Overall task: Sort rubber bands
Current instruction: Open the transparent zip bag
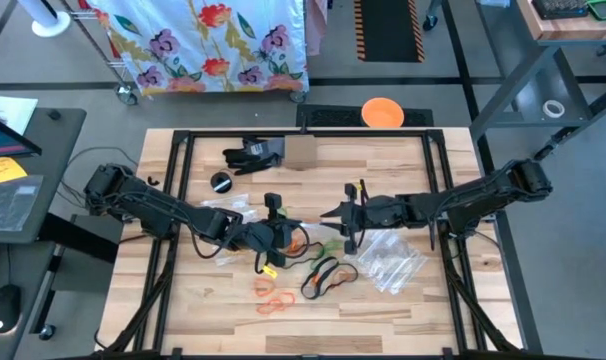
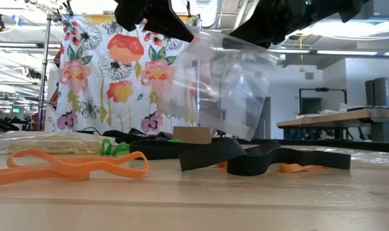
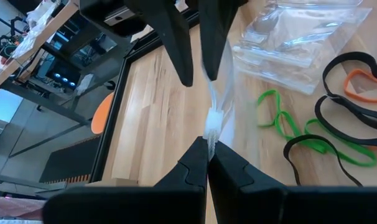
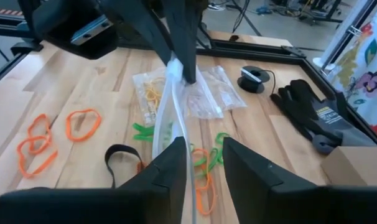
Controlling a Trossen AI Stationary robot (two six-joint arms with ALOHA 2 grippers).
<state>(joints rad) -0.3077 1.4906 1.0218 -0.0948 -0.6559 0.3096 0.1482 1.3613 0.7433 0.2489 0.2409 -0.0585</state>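
A clear zip bag [image 2: 226, 83] hangs in the air between my two grippers above the table's middle. My left gripper [image 3: 208, 146] is shut on the bag's upper edge. My right gripper [image 4: 204, 162] faces it from the right, open, with the same edge [image 4: 183, 134] running between its fingers. On the wood below lie loose rubber bands: orange [image 1: 270, 293], black [image 1: 328, 275] and green [image 3: 288, 121]. Yellow bands [image 4: 152, 92] show inside a flat bag on the table. My left gripper pinches the bag's thickened upper edge [image 3: 212, 121] between its two fingertips, coming from the table's left and slanting slightly down. The bag hangs below the hold, lifted off the table. My right gripper has that edge close along one finger [image 4: 170, 168]; I cannot tell whether it touches.
More clear zip bags [image 1: 393, 260] lie at the right, others [image 1: 223, 212] under the left arm. Black gloves [image 1: 251, 155], a cardboard box [image 1: 301, 152] and a small black round thing [image 1: 221, 182] sit toward the far edge. Black frame rails [image 1: 183, 190] border the table.
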